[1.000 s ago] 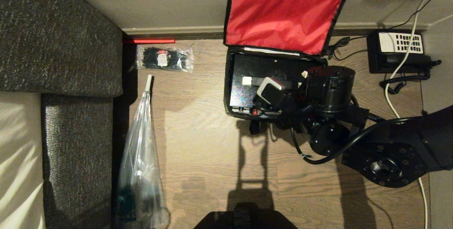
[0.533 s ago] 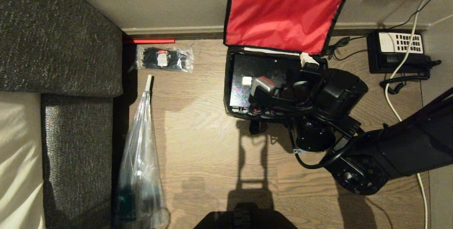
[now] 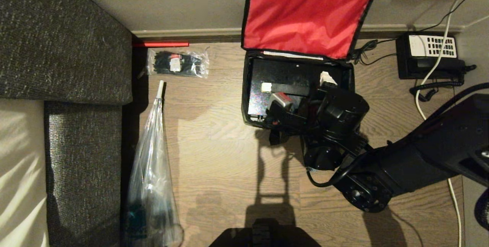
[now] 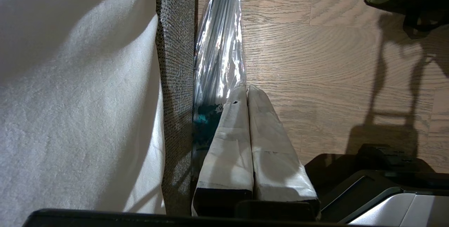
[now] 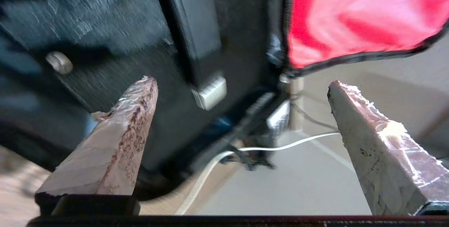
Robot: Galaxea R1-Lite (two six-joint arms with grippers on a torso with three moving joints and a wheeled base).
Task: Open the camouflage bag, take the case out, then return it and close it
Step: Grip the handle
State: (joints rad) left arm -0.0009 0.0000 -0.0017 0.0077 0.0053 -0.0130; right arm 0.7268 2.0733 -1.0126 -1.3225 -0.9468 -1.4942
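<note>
Right gripper [image 3: 294, 81], fingers spread and empty, over the case [image 3: 282, 75] lying inside the open bag [image 3: 246, 86], long axis left-right; left arm farther, parked.

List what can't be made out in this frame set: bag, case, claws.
- Case: its right and near parts hidden by the right arm in the head view; blurred in the right wrist view.
- Camouflage bag: its near wall is mostly behind the arm; only a corner shows in the left wrist view, cut by the edge.
- Right claw: open, touching nothing visible; depth over the case unclear.
- Left claw: shut, absent from the head view.
</note>
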